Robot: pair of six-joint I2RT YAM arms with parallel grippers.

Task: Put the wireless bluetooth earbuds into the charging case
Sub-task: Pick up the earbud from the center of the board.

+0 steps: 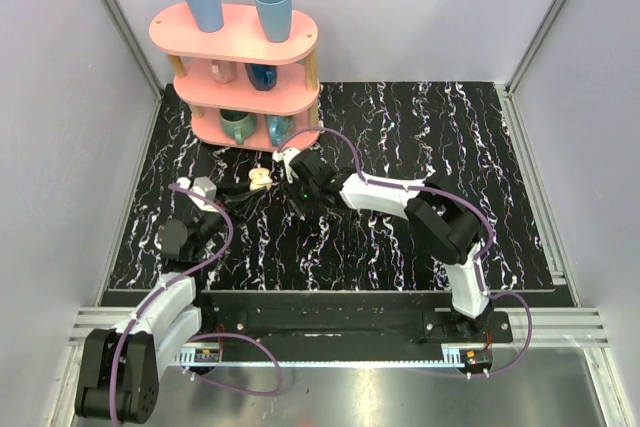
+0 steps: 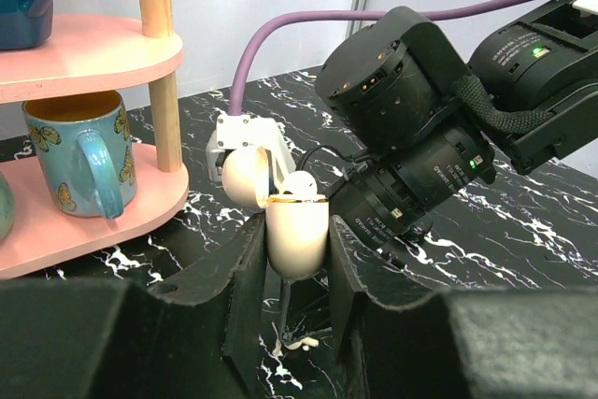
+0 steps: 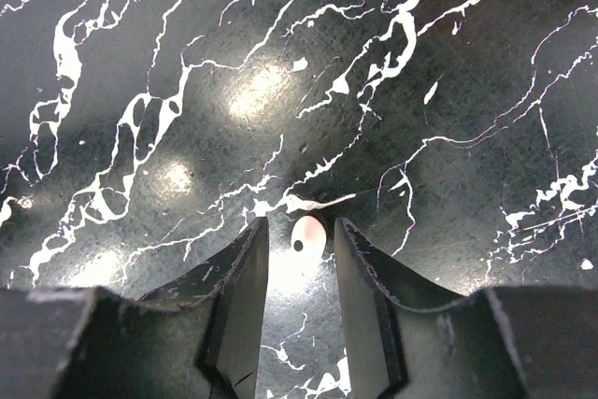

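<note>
Left tool (image 2: 297, 223) clenches the charging case (image 2: 297, 240), held upright with its lid open. Right tool (image 3: 301, 223) hangs with jaws parted around one earbud (image 3: 306, 235) lying on the tabletop (image 3: 420, 91), apparently not touching it. This looks like the pickup step. Next it must close gently, lift, and carry the earbud to the case.

- Black tabletop veined with white marble streaks (image 1: 420, 137): under the right pincer (image 3: 301, 231) and the left pincer (image 2: 296, 226).
- Pink three-tier oval shelf on pale wooden posts (image 2: 84, 58): left of and beyond the left pincer.
- Plain pale grey wall panels (image 1: 400, 7): behind the shelf, well beyond both pincers.
- Soft light reflections (image 3: 257, 81): on the tabletop ahead of the right pincer.
</note>
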